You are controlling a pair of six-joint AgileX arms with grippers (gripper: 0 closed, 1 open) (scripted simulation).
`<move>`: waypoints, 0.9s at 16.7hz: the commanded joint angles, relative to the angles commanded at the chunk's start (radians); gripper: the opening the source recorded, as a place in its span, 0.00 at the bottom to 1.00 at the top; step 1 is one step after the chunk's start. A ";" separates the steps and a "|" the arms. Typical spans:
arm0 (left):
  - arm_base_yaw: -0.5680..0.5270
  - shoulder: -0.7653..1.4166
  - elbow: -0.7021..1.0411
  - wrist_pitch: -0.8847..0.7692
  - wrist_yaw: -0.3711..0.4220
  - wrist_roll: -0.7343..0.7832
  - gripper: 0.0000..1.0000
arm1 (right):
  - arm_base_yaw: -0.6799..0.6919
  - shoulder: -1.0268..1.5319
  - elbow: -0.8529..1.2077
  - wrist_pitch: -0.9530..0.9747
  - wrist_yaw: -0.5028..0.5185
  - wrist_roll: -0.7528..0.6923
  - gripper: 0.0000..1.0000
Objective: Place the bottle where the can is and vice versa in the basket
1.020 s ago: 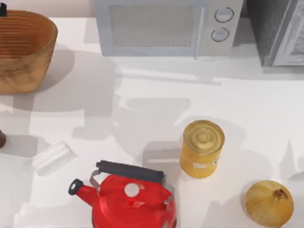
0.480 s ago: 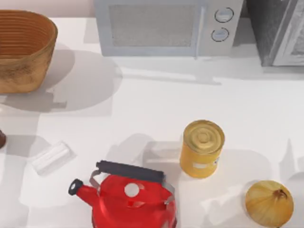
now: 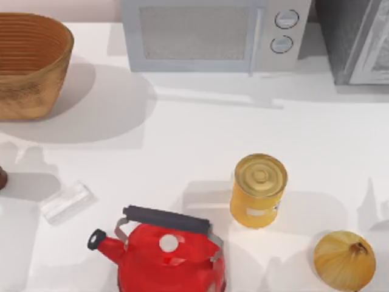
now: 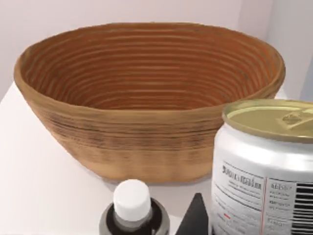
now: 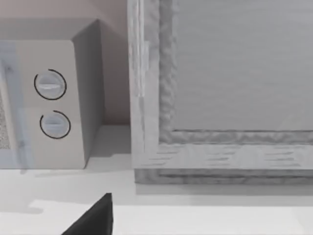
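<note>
Wicker basket (image 3: 30, 64) sits at the far left of the table, empty inside in the left wrist view. Bottle (image 4: 133, 213) with white cap stands on the table just in front of the basket, can held in the left gripper. Microwave (image 3: 213, 33) far centre; kettle (image 3: 164, 255), yellow can (image 3: 258, 190), onion (image 3: 344, 260) near. Right gripper state: cannot tell.
</note>
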 joint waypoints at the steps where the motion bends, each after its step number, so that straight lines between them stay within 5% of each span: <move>1: -0.003 -0.083 -0.076 0.043 -0.002 -0.003 0.00 | 0.000 0.000 0.000 0.000 0.000 0.000 1.00; 7: -0.023 -0.420 -0.382 0.228 -0.012 -0.021 0.00 | 0.000 0.000 0.000 0.000 0.000 0.000 1.00; 15: -0.026 -0.454 -0.420 0.247 -0.013 -0.021 0.00 | 0.000 0.000 0.000 0.000 0.000 0.000 1.00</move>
